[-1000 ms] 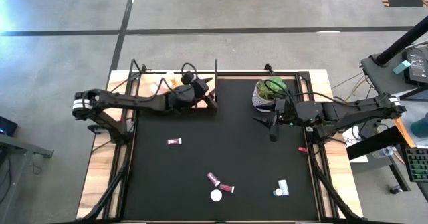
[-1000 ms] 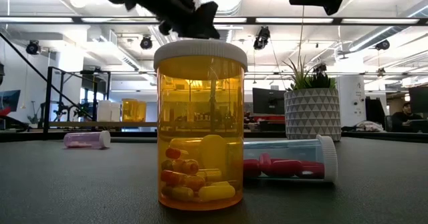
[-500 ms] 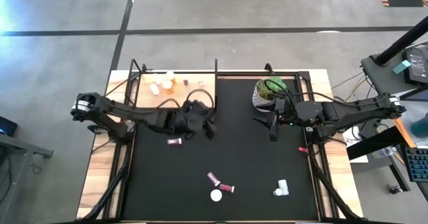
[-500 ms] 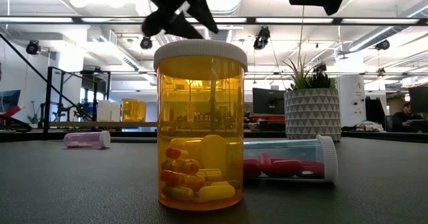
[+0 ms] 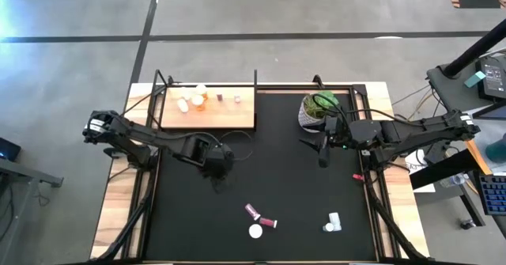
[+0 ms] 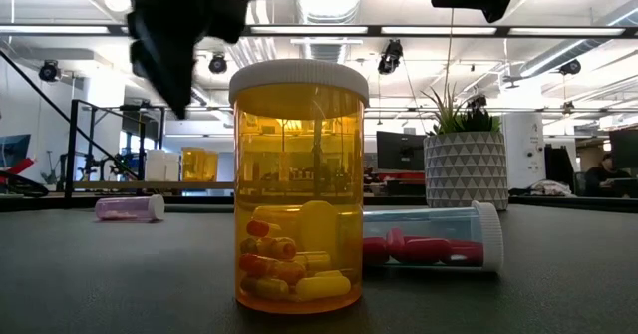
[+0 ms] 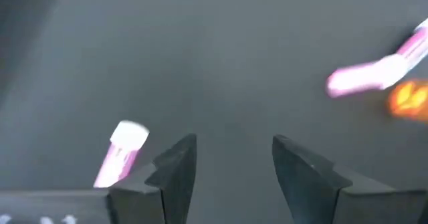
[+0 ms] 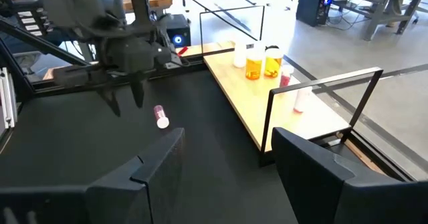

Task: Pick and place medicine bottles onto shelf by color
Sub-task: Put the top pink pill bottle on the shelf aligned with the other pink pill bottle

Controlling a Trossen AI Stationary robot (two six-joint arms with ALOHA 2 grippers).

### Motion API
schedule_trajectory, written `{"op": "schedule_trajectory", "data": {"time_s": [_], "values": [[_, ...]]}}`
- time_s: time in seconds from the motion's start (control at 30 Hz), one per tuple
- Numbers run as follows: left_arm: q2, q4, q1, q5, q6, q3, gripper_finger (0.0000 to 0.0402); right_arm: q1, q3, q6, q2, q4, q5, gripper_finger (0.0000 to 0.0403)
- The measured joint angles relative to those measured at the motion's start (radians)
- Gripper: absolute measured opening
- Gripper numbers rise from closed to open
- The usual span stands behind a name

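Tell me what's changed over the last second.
The left hand left the shelf and swung out over the mat to the lying pink bottle, empty and open. The right hand stayed by the plant. The shelf's bottles and those near the front have not moved.

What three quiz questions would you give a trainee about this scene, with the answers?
1. True or false: the left gripper holds a medicine bottle.
2. Where does the plant pot stand? A, on the floor; B, on the black mat near the right gripper; C, on top of a bottle.
3. In the low view, is the orange pill bottle upright or lying down?
Key: 1, false: its fingers are open and empty, and a pink bottle lies beside them. 2, B. 3, upright.
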Motion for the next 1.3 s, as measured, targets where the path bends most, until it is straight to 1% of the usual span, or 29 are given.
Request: {"op": "schedule_trajectory", "data": {"time_s": [0.07, 0.17, 0.33, 0.43, 0.5, 0.6, 0.73, 0.87, 1.0, 1.17, 1.3], "values": [[0.0, -0.069, 0.001, 0.009, 0.021, 0.0, 0.0179, 0.0, 0.0, 0.0, 0.0, 0.0, 0.0, 0.0217], [0.014, -0.127, 0.001, 0.012, 0.117, -0.013, 0.0179, 0.0, 0.0, 0.0, 0.0, 0.0, 0.0, 0.0217], [0.057, -0.141, 0.002, 0.01, 0.383, -0.084, 0.0179, 0.0, 0.0, 0.0, 0.0, 0.0, 0.0, 0.0217], [0.082, -0.127, 0.005, -0.049, 0.486, -0.121, 0.0179, 0.0, 0.0, 0.0, 0.0, 0.0, 0.0, 0.0217], [0.085, -0.094, 0.012, -0.084, 0.516, -0.143, 0.0179, 0.0, 0.0, 0.0, 0.0, 0.0, 0.0, 0.0217], [0.095, -0.021, 0.027, -0.089, 0.548, -0.176, 0.0179, 0.0, 0.0, 0.0, 0.0, 0.0, 0.0, 0.0217], [0.098, 0.085, 0.055, -0.088, 0.545, -0.233, 0.0179, 0.0, 0.0, 0.0, 0.0, 0.0, 0.0, 0.0217], [0.104, 0.111, 0.089, -0.087, 0.543, -0.261, 0.0179, 0.0, 0.0, 0.0, 0.0, 0.0, 0.0, 0.0217], [0.104, 0.155, 0.121, -0.036, 0.543, -0.282, 0.0177, 0.0, 0.0, 0.0, 0.0, 0.0, 0.0, 0.0217], [0.104, 0.19, 0.144, -0.026, 0.543, -0.292, 0.0177, 0.0, 0.0, 0.0, 0.0, 0.0, 0.0, 0.0217], [0.104, 0.19, 0.154, -0.026, 0.543, -0.293, 0.0163, 0.0, 0.0, 0.0, 0.0, 0.0, 0.0, 0.0217]]}}
